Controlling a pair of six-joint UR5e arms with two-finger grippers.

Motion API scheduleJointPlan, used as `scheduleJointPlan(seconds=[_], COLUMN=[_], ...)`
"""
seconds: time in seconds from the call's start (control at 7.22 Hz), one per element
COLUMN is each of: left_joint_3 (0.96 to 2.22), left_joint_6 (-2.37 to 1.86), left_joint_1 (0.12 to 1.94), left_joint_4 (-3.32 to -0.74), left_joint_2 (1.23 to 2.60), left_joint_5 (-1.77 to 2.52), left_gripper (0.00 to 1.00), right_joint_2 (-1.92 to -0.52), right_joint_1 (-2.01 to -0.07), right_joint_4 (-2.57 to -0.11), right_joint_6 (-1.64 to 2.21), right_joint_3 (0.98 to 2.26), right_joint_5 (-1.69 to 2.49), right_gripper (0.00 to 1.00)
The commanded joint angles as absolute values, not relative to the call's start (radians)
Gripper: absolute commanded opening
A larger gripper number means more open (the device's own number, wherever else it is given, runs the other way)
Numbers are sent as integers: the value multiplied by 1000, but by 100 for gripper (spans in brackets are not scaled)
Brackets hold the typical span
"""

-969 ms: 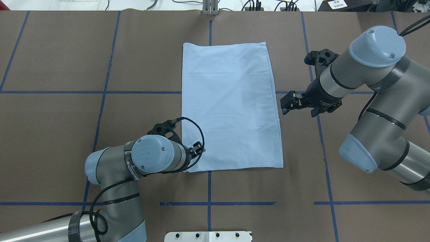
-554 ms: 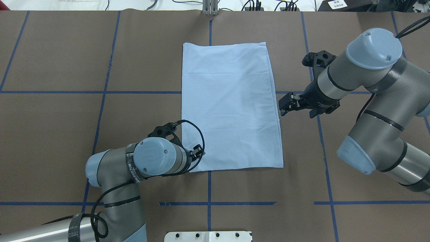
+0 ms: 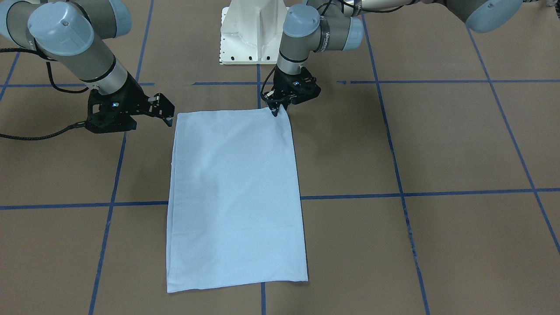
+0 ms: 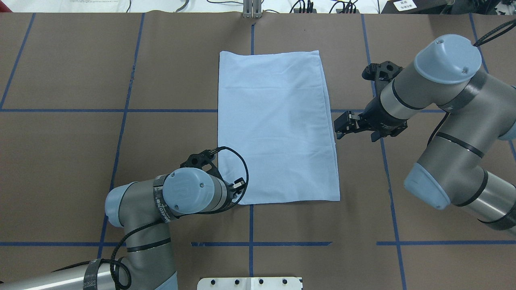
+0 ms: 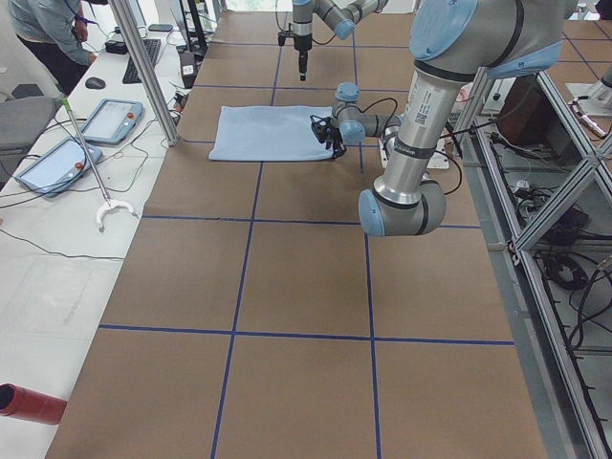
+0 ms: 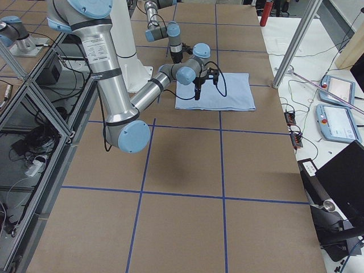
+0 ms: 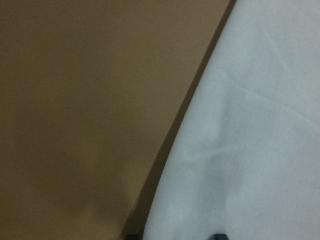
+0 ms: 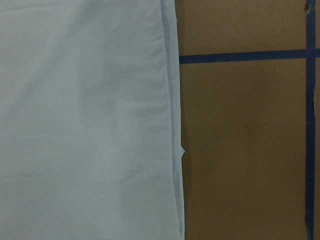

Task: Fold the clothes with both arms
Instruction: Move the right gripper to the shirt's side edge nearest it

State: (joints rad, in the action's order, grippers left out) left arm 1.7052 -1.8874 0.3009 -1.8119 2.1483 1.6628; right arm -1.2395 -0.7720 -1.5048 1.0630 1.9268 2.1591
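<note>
The pale blue T-shirt [image 4: 276,125] lies flat, folded into a long rectangle [image 3: 236,197]. Its collar, print and label are hidden. My left gripper [image 3: 275,113] points down at the shirt's corner nearest the robot base, mostly hidden under its wrist in the overhead view [image 4: 240,186]. The left wrist view shows two fingertips [image 7: 217,236] a little apart, straddling the shirt's edge [image 7: 240,125], low over the table. My right gripper [image 4: 338,128] is open and empty, just beside the shirt's long right edge [image 8: 172,125]; it also shows in the front-facing view [image 3: 167,111].
The brown table [image 4: 60,141] carries a grid of blue tape lines [image 4: 250,243]. The white pedestal base [image 3: 249,30] stands behind the shirt. A side bench with tablets [image 5: 110,120] and an operator [image 5: 48,38] is off the table's far side.
My left gripper has shifted only slightly at the shirt's near corner. My right gripper has edged slightly closer to the shirt. The shirt has not moved.
</note>
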Motion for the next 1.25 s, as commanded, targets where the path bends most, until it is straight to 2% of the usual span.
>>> scheduleJointPlan(seconds=[0.0, 0.28, 0.55, 1.11], left_joint_3=[1710, 1730, 1778, 1775], left_joint_6=[-1875, -1868, -1803, -1801], left_joint_1=[302, 302, 304, 302], left_joint_4=[-1812, -1798, -1706, -1710], left_joint_2=[2141, 2132, 2131, 2132], left_joint_5=[1663, 1664, 1667, 1671], left_gripper=[0, 0, 0, 0], right_joint_2=[-1239, -1232, -1226, -1229], right_joint_1=[-769, -717, -567, -355], right_joint_4=[-1505, -1505, -1403, -1390], right_joint_6=[1065, 1134, 1384, 1701], right_joint_3=[1928, 1931, 1936, 1948], right_joint_5=[2157, 2104, 1923, 1728], right_gripper=[100, 100, 100, 100])
